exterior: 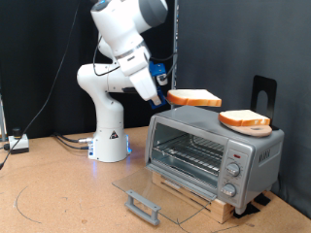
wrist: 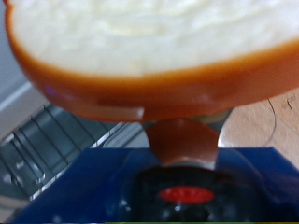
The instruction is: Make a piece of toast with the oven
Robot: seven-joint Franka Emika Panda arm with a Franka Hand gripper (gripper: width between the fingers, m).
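Observation:
My gripper (exterior: 167, 94) is shut on the black handle of a spatula that carries a piece of toast (exterior: 194, 98), a flat slice with a pale face and orange-brown crust, and holds it level in the air above the oven's top near its left end. In the wrist view the toast (wrist: 149, 47) fills the upper frame, resting on the spatula. A second alike slice (exterior: 244, 119) lies on top of the oven at the exterior view's right. The silver oven (exterior: 216, 150) stands with its glass door (exterior: 160, 189) folded down open and the wire rack (exterior: 190, 153) bare inside. The rack also shows in the wrist view (wrist: 47, 149).
The oven sits on a wooden board (exterior: 209, 199) on the brown table. Two round knobs (exterior: 233, 173) are on its front panel at the right. The robot's white base (exterior: 109, 136) stands behind at the left, with cables (exterior: 19, 144) at the far left. A black stand (exterior: 262, 92) rises behind the oven.

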